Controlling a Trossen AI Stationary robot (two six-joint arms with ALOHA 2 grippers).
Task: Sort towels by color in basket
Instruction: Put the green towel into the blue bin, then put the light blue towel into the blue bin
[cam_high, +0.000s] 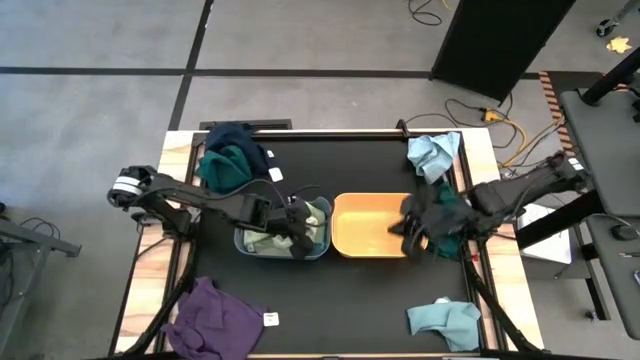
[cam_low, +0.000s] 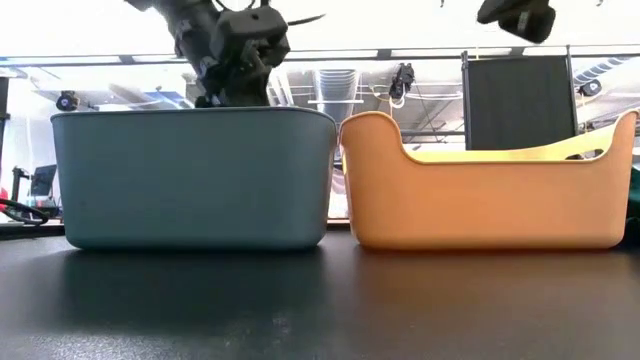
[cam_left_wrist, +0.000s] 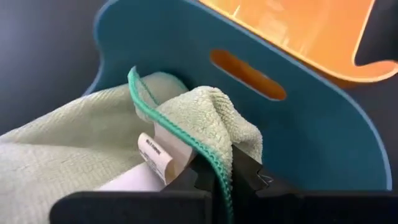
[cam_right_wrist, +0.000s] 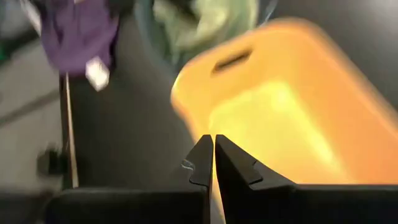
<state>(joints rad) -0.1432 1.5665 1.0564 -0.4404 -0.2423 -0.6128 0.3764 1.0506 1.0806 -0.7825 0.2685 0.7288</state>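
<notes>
My left gripper (cam_left_wrist: 214, 177) pinched a pale green towel (cam_left_wrist: 93, 149) inside the blue tub (cam_high: 282, 248); I judged a straight lift best. Right gripper (cam_right_wrist: 213, 163), fingers together, hovered over the orange tub (cam_high: 368, 228).

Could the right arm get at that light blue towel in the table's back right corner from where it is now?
Probably yes. The right gripper hangs shut and empty at the yellow tub's right edge. The light blue towel lies uncovered just beyond it on the same side, nothing between. The left gripper is busy in the blue tub.

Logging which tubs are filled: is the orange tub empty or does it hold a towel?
Empty. The high view shows only bare floor inside the orange tub; the right gripper hangs shut over its edge, holding nothing.
</notes>
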